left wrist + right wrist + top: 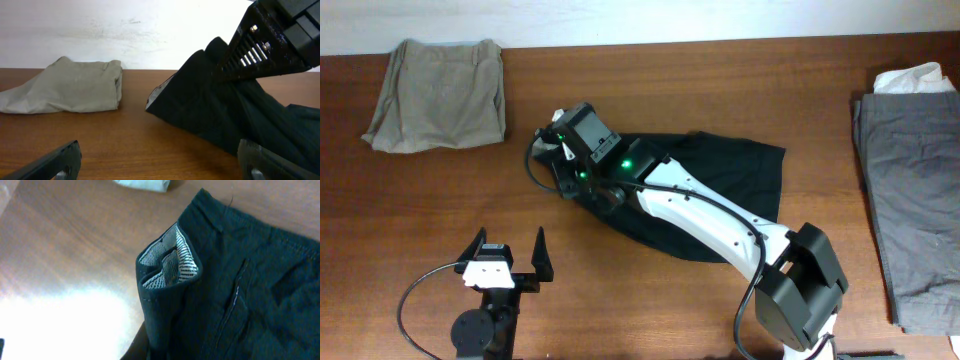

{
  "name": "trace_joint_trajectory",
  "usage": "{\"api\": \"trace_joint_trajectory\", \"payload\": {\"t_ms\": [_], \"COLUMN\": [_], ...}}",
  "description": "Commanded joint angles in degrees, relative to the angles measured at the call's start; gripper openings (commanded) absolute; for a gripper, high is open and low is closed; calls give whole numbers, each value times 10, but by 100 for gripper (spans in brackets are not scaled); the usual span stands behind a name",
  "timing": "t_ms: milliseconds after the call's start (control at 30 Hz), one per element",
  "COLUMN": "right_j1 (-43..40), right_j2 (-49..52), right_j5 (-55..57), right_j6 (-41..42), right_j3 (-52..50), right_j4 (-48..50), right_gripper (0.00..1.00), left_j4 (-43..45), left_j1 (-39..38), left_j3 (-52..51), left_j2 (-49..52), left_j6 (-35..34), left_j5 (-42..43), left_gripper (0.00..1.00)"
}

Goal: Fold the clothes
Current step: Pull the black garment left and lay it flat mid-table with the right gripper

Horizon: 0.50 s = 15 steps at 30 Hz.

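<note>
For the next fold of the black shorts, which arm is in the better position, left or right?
Right. The right pincer is on the black shorts and lifts their waistband edge off the table. The left pincer stands open, apart from the cloth, holding nothing.

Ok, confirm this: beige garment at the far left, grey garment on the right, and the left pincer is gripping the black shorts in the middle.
Wrong arm. It is the right pincer that grips the black shorts. The left pincer is open and apart from them, as the overhead view shows. The rest is right: beige garment at the far left, grey garment on the right.
</note>
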Motion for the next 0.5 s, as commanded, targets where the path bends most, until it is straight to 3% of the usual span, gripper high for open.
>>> {"api": "trace_joint_trajectory", "payload": {"t_ms": [0,33,100,267,400,467], "right_j1": [8,8,8,-24,-113,-167], "right_j2": [-12,-12,-12,-34,-83,-99], "right_j5": [-30,-34,-38,-31,-31,-32], "right_j6": [7,7,4,-9,-13,-41], "right_j3": [12,12,12,15,40,43], "right_j4": [-7,-12,-23,-41,-100,-153], "right_gripper": [9,23,70,70,72,78], "left_j4": [-1,-1,-1,-1,-1,-1], "left_j1": [3,3,3,3,3,3], "left_j3": [-3,-3,-3,-3,-3,-3], "left_j2": [-4,-4,-4,-4,-4,-4], "left_j6": [9,9,9,9,9,9], "left_j5": [-4,-4,-4,-4,-4,-4], "left_gripper": [99,99,99,99,99,99]}}
